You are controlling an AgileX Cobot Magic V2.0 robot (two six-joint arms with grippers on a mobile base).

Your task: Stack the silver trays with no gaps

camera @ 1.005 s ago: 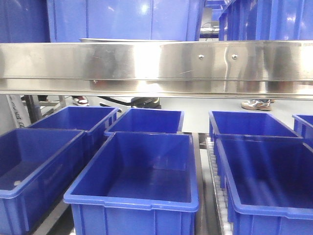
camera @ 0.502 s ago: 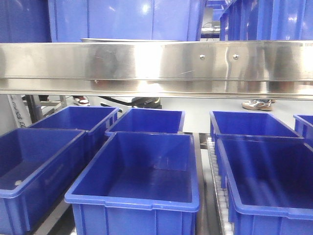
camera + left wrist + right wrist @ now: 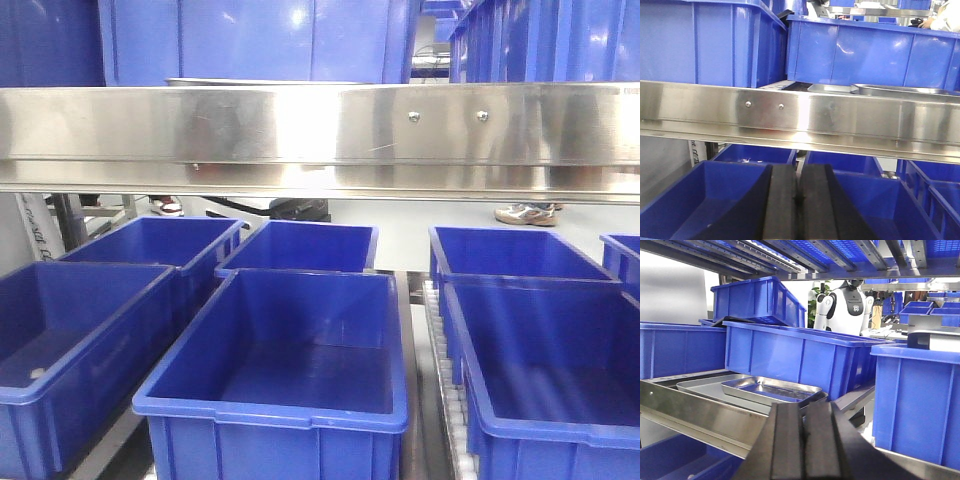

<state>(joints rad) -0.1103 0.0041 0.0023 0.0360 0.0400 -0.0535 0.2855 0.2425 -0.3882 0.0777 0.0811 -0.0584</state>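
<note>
Two silver trays lie on the shelf behind the steel beam. In the right wrist view the upper tray point(image 3: 771, 389) rests askew on the lower tray point(image 3: 700, 385), its near corner sticking out past it. The left wrist view shows their rims, the upper tray point(image 3: 900, 90) and the lower tray point(image 3: 829, 88), just above the beam. In the front view only a thin tray rim point(image 3: 240, 82) shows. My left gripper point(image 3: 798, 171) is shut and empty, below the beam. My right gripper point(image 3: 804, 406) is shut and empty, just in front of the upper tray's near corner.
A long shiny steel beam point(image 3: 320, 135) with screws runs across in front of the shelf. Blue bins point(image 3: 790, 357) stand behind the trays, another blue bin point(image 3: 915, 400) at the right. Several open blue bins point(image 3: 285, 350) fill the level below. A white humanoid robot point(image 3: 845, 305) stands far back.
The front view has drifted slightly: the beam's seam sits a little further right. Nothing else has visibly moved.
</note>
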